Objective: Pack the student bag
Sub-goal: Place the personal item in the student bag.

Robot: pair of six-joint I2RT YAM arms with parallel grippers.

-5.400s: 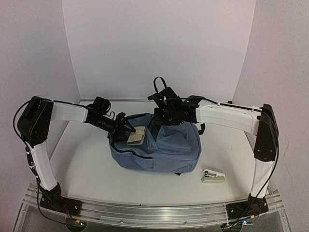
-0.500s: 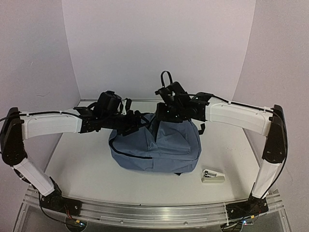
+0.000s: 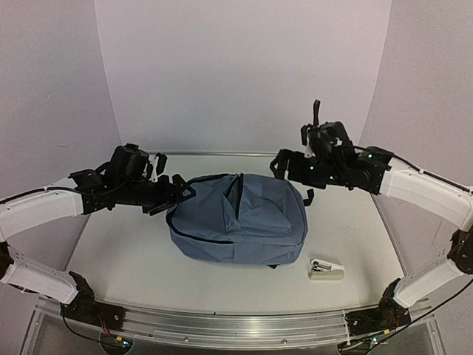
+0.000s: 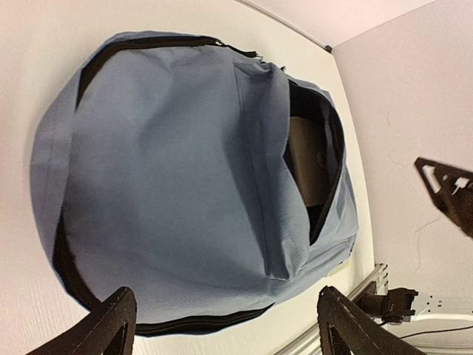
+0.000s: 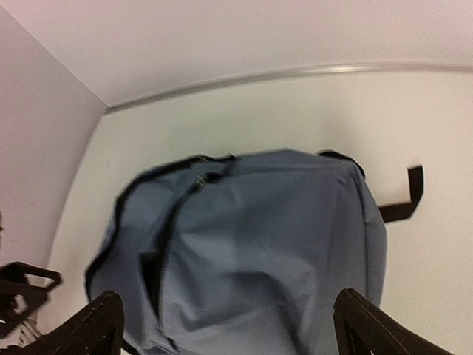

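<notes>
The student bag [image 3: 244, 222] is a slate-blue backpack lying flat in the middle of the table. Its front pocket [image 4: 318, 159] gapes open, and a flat beige and dark item [image 4: 304, 151] shows inside. My left gripper [image 3: 171, 194] hovers just off the bag's left edge, open and empty; the bag lies beyond its spread fingers [image 4: 111, 329]. My right gripper [image 3: 284, 164] hangs above the bag's back right corner, also open and empty. In the right wrist view the bag [image 5: 266, 244] fills the space beyond that gripper's fingertips [image 5: 373, 325].
A small white stapler-like object [image 3: 326, 270] lies on the table by the bag's front right corner. A black strap [image 5: 403, 201] trails from the bag's right side onto the table. White walls close in the back and both sides.
Both arms have pulled away from the bag, the left to the left, the right up and to the right. Both grippers have opened, and the pocket fabric has settled back down.
</notes>
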